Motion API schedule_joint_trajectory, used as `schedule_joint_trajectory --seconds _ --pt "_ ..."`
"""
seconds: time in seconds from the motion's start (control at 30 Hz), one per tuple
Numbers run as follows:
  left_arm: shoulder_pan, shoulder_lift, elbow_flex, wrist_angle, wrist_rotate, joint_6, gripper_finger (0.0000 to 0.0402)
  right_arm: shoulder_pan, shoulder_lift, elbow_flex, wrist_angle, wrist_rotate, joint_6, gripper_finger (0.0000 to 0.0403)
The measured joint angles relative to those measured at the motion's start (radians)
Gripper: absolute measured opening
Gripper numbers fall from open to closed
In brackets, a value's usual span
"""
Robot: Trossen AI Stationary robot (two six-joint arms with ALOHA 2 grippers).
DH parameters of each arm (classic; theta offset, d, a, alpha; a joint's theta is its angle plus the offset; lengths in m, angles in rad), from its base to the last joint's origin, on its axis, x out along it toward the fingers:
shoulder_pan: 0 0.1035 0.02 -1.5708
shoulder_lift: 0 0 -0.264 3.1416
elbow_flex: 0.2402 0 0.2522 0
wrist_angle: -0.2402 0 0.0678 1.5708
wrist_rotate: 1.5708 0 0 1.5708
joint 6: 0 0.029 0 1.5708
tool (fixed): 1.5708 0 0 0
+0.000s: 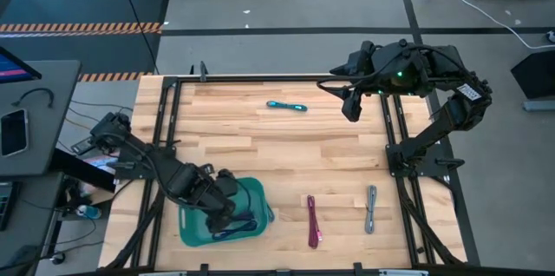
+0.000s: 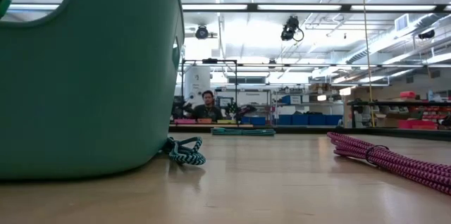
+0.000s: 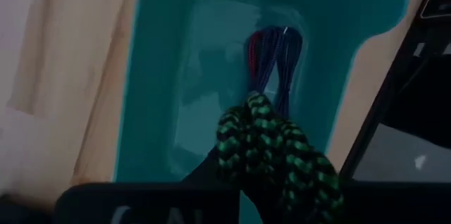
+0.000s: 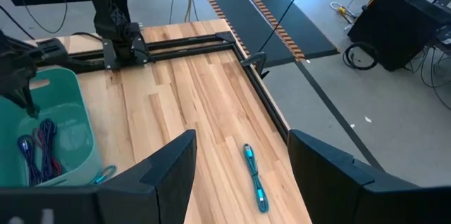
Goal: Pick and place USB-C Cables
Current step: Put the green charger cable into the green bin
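Green cable pinched in left tool above teal bin; right tool spread, far edge.

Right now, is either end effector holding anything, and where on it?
The left end effector holds a green-and-black braided cable over the teal bin; the grip point is hidden. The right end effector is open and empty above the table.

Probably a workshop: hazard-striped floor
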Motion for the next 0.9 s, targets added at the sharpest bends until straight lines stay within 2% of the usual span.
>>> schedule_joint_trajectory --seconds 0.1,0.23,0.33,0.9 --pt "0.034 0.034 -0.001 -0.035 0.085 0.032 0.0021 0.000 0.000 0.000 0.000 0.000 0.000 0.0229" --pt "0.066 0.101 -0.001 -0.065 0.220 0.160 0.0021 0.000 0.000 0.000 -0.001 0.000 0.000 0.0229" --pt "0.082 0.145 -0.001 -0.058 0.269 0.259 0.0021 0.000 0.000 0.000 -0.003 0.000 0.000 0.0229" --pt "0.206 0.273 -0.001 -0.021 0.367 0.643 0.0021 0.000 0.000 0.000 -0.005 0.000 0.010 0.0229"
